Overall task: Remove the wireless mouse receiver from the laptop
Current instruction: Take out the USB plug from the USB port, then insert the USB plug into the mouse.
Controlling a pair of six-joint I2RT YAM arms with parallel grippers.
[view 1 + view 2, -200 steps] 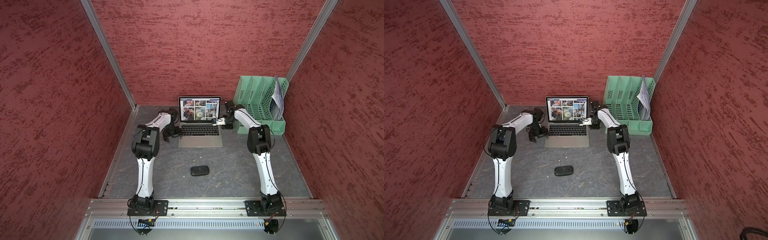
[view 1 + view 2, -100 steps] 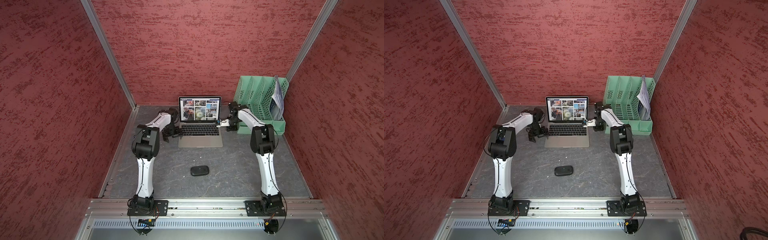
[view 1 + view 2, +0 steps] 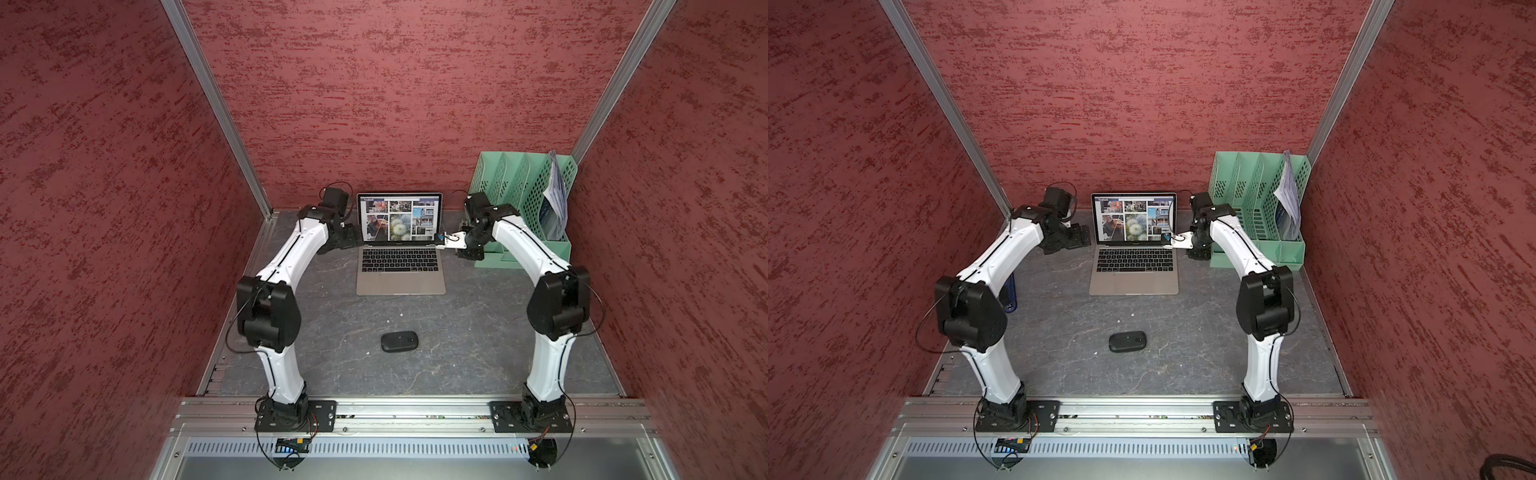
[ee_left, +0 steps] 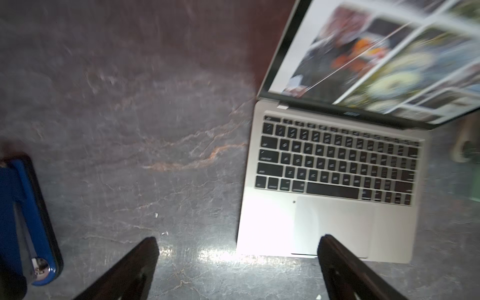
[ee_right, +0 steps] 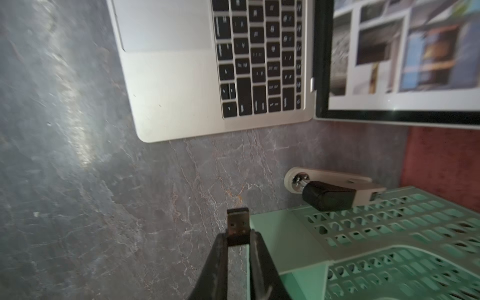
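Observation:
The laptop (image 3: 401,282) stands open at the back of the table, its screen showing a grid of photos. My right gripper (image 5: 237,237) is shut on the wireless mouse receiver (image 5: 237,224), a small dark plug that sticks out past the fingertips. The plug hangs above the table, clear of the laptop's (image 5: 168,78) right edge and beside the green organiser. In both top views the right gripper (image 3: 455,248) (image 3: 1185,249) sits between laptop and organiser; the receiver is too small to make out there. My left gripper (image 4: 237,249) (image 3: 351,239) is open and empty, left of the laptop (image 4: 337,220).
A green file organiser (image 3: 523,208) (image 5: 389,246) stands right of the right gripper. A white bracket with a black block (image 5: 330,194) lies between it and the laptop. A black mouse (image 3: 400,341) sits mid-table. A blue-and-black stick gadget (image 4: 23,220) (image 3: 1010,291) lies at the left.
My right gripper has risen, with the receiver in it. My left gripper's jaws have spread wider.

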